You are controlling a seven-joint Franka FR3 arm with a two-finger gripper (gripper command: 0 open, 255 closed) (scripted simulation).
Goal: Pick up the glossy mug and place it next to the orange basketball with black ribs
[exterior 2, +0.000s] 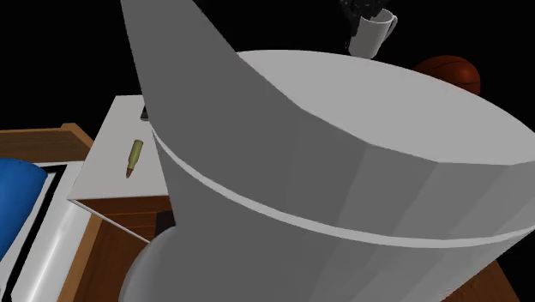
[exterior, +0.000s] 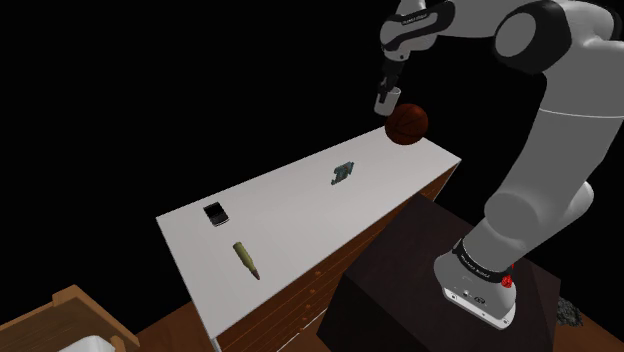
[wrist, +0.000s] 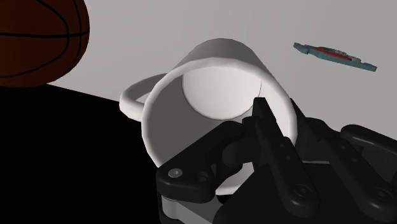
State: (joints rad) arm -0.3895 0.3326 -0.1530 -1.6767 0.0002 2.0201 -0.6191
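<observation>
On a white-topped dresser (exterior: 290, 222), a small black phone (exterior: 214, 213) and a brass cartridge (exterior: 246, 259) lie well away from the basketball (exterior: 407, 124). A teal object (exterior: 343, 172) lies nearer it. The black gripper (exterior: 386, 92) clamps the white mug (exterior 2: 369, 36) by its wall, in the air off to one side of the basketball.
</observation>
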